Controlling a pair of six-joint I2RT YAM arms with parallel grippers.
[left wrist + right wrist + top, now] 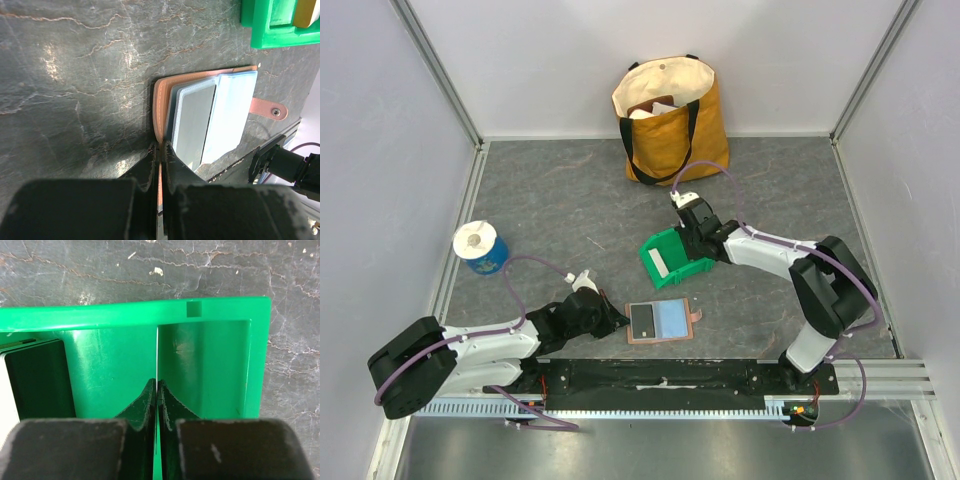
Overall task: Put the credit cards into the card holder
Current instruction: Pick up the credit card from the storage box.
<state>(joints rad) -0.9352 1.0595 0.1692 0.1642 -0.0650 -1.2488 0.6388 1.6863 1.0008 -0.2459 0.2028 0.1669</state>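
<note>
Because the white credit card (157, 355) is thin, light, stiff and slick, it is best pinched across its flat faces. It stands edge-on inside the green bin (210, 365), caught between the clenched fingertips of the right gripper (157, 386). The left gripper (160, 150) clamps the brown edge of the card holder (160, 105), which lies open on the table.

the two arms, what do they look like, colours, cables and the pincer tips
The left arm and right arm are built alike: chunky black joint housings alternate with smooth white link sections. A thin purple cable loops loosely along each one. The left pincer and right pincer have matte black fingers that taper like wedges to narrow tips.
</note>
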